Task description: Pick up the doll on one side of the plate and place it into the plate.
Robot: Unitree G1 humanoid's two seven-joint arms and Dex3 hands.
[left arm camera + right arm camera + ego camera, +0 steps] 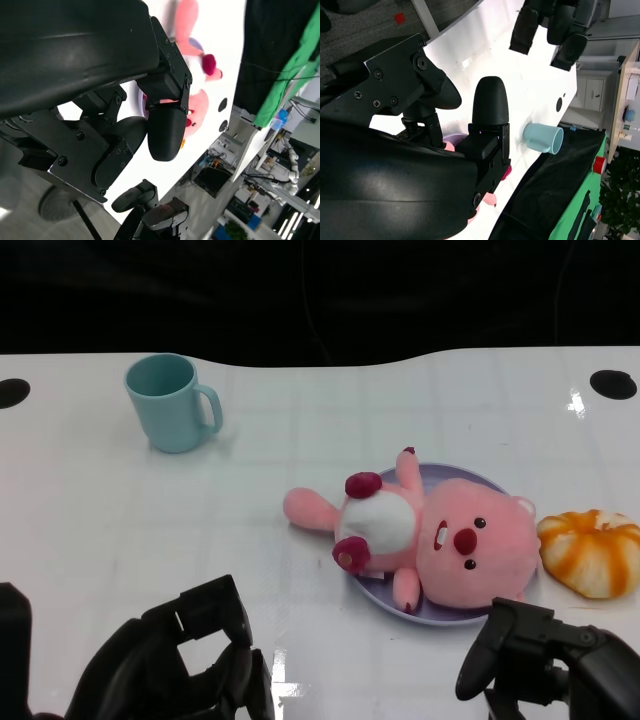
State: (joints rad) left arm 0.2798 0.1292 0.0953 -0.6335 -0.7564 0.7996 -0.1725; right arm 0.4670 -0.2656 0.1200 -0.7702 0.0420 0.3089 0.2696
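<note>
My left robot hand (185, 665) is hovering at the near edge of the surface (120, 520), fingers closed and holding nothing. My right robot hand (545, 660) is sitting at the near right corner, nearly closed and gripping nothing, just short of the plate's near rim.

The pink beaver doll (425, 530) is lying on its back across the lilac plate (470, 478), head and belly resting over the dish while one arm and its lower end are sticking out past the plate's left rim onto the surface. An orange-and-white pumpkin plush (592, 552) is sitting just beside the plate toward the right edge, touching or nearly touching the doll's head. A teal mug (172, 403) is standing well apart, toward the far left.

I am judging the placing as essentially done, so the step in hand is backing away cleanly. To do that well, I am aiming to lift my right robot hand straight away from the plate rim, keeping the fingers nearly closed so nothing snags the plush fur, and avoiding any sideways sweep that could nudge the pumpkin plush or drag the doll off the dish.
</note>
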